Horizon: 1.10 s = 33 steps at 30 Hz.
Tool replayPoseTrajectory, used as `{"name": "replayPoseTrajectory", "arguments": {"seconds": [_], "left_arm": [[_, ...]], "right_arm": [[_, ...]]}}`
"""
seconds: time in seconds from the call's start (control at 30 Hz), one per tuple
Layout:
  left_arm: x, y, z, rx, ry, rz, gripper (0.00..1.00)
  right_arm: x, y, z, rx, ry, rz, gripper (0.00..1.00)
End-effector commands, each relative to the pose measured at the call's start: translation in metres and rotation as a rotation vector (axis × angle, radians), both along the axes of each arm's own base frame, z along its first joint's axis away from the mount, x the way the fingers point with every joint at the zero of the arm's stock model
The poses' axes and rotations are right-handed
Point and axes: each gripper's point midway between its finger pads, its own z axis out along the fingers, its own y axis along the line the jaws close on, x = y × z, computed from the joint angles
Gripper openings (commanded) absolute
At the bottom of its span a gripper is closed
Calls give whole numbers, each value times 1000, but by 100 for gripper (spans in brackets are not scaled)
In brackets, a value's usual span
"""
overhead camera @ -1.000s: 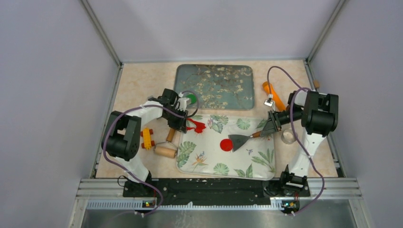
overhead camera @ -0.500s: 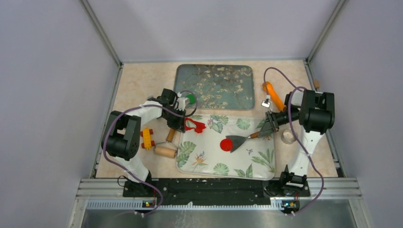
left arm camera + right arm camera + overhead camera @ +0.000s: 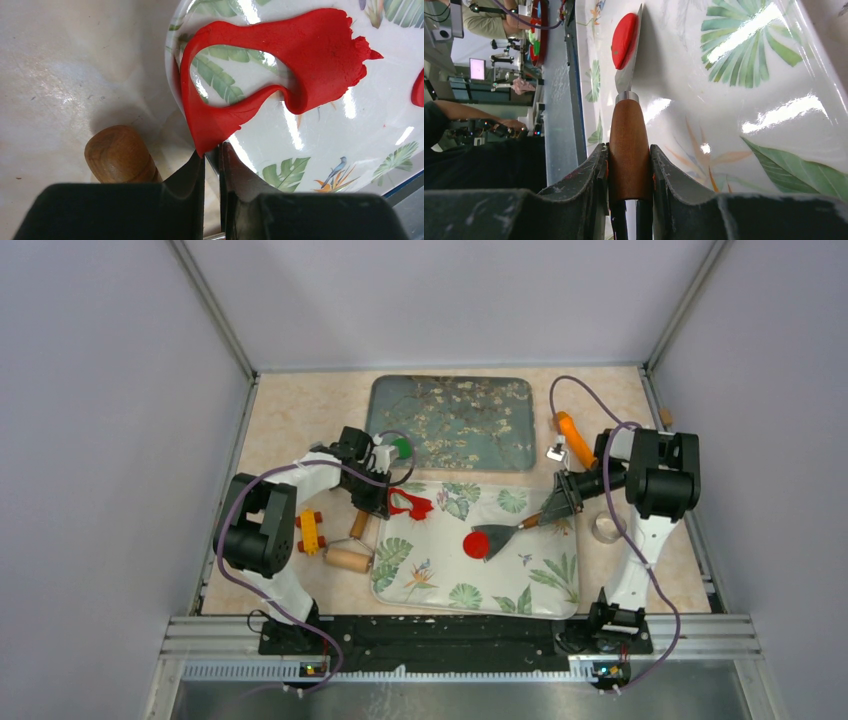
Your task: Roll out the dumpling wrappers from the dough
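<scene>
While right jaws clamp scraper (image 3: 628,125), blade against red disc (image 3: 624,34)

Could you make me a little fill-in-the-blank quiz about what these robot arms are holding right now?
The right gripper grips the scraper by its ____ handle.
The scraper's blade touches the red disc on the ____-patterned tray.
The left gripper pinches a red scrap with a ____ in it.
The green disc sits much closer to the ____ gripper.
Missing words: wooden, leaf, hole, left.
</scene>
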Motion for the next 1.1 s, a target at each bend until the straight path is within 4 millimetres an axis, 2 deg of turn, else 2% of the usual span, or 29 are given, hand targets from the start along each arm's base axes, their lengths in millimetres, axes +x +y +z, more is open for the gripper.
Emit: {"name": "replayPoseTrajectory", "arguments": {"seconds": [0.0,0.13,0.37,0.87,0.97,1.07], "left_arm": [[0,-12,19,-58,-45,-72,14],[3,-12,23,-50,-61,-79,14],[1,-12,27,-56,-64,-97,14],[8,-12,35,-58,-103,-102,15],[9,-12,38,-57,-110,-102,15],[14,-14,50,-70,-134,-103,18]], "right_arm": [[7,10,6,66,-72,-11,0],[7,15,5,96,-38,-42,0],[21,22,18,146,-22,-121,0],[19,29,28,204,59,-204,0],[26,30,32,211,56,-216,0],[40,30,44,225,28,-236,0]]}}
